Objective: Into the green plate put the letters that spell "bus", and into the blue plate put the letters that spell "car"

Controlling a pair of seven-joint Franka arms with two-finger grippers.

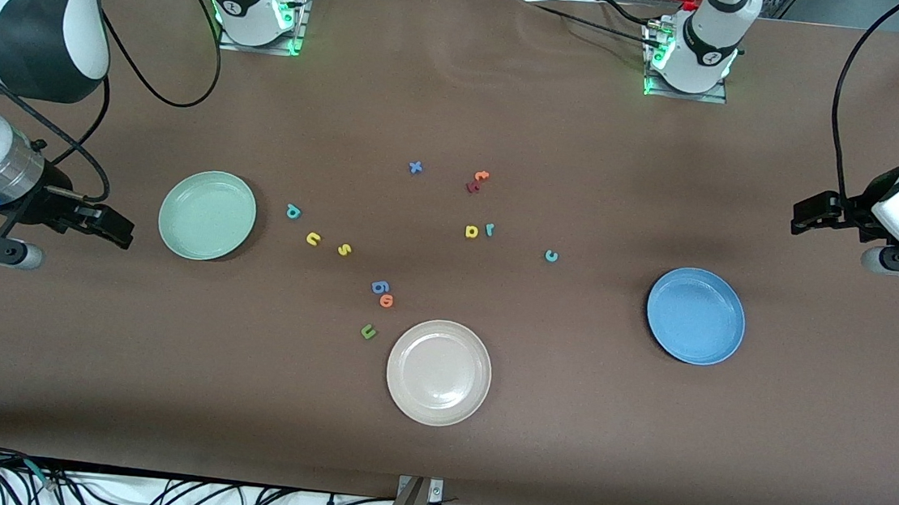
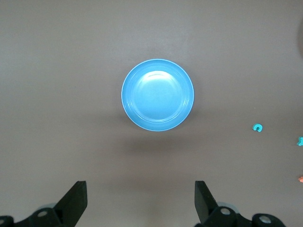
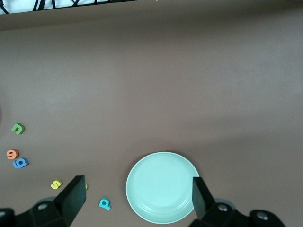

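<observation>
Sorting not yet begun: left gripper [image 2: 140, 201] and right gripper [image 3: 137, 198] are held aloft, fingers spread and empty; the teal "b" [image 1: 293, 211] must be reached for the green plate [image 1: 207, 215].

Open table, obstacles clustered mid-table, both ends roomy.
Green plate [image 1: 207, 215] sits toward the right arm's end, blue plate [image 1: 695, 315] toward the left arm's end, both with bare cloth all round. Cream plate [image 1: 438, 372] is nearest the front camera, olive "u" [image 1: 368, 332] just beside its rim. Teal "b" [image 1: 293, 211], yellow "u" [image 1: 312, 239] and yellow "s" [image 1: 344, 250] lie spaced in a row, room between each. Blue "g" [image 1: 380, 286] touches orange "o" [image 1: 387, 301]; tight. Yellow "a" [image 1: 472, 231] and teal "r" [image 1: 489, 229] nearly touch. Teal "c" [image 1: 551, 255] lies alone, clear approach. Orange "t" [image 1: 481, 175] crowds a dark red letter [image 1: 472, 186]. Left gripper [image 1: 807, 216] and right gripper [image 1: 114, 227], jaws wide, hang over bare cloth by the table ends.
</observation>
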